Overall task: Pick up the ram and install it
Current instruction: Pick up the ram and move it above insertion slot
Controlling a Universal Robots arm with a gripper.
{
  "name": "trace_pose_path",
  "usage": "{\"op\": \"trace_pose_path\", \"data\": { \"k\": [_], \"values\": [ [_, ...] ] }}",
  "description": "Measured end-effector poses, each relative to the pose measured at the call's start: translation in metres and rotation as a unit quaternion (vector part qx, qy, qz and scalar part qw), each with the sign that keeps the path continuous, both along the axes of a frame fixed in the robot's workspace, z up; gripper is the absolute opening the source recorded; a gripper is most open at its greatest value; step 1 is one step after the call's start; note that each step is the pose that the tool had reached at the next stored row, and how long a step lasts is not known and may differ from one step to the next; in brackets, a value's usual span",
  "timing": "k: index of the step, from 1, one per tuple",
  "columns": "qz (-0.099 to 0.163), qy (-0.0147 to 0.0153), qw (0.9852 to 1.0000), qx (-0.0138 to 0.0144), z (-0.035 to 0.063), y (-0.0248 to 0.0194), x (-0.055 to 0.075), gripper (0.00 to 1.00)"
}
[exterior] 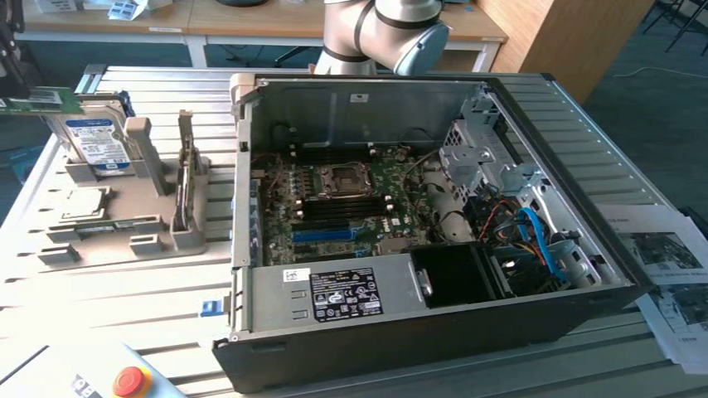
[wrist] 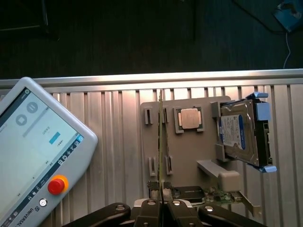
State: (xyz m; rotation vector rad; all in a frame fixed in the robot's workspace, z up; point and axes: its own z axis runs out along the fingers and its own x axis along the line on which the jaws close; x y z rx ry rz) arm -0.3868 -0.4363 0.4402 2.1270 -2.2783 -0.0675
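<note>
The ram [exterior: 46, 102] is a thin green stick held up in the air at the exterior view's far left, above the grey parts holder [exterior: 116, 240]. My gripper [exterior: 16, 93] is shut on it near its middle. In the wrist view the ram [wrist: 161, 142] shows edge-on as a thin line running out from between my fingers [wrist: 150, 208], with my gripper [wrist: 161, 206] shut on it. It hangs over the grey parts holder [wrist: 189, 156]. The open computer case [exterior: 366, 348] with its green motherboard [exterior: 332, 195] lies towards the exterior view's right of the ram.
On the holder stand a silver hard drive [exterior: 94, 141], a CPU chip [exterior: 83, 201] and an upright card [exterior: 188, 170]. A teach pendant [wrist: 35, 151] with a red stop button [exterior: 131, 381] lies on the ribbed table. Papers [exterior: 669, 274] sit at the exterior view's right.
</note>
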Motion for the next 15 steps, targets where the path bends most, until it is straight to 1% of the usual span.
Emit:
{"op": "trace_pose_path", "data": {
  "k": [5, 15],
  "values": [
    [0.0, -0.0001, 1.0, 0.0003, -0.0002, -0.0002, 0.007, 0.12],
    [0.002, -0.0001, 1.0, 0.0017, -0.0002, -0.0017, 0.03, 0.12]
  ]
}}
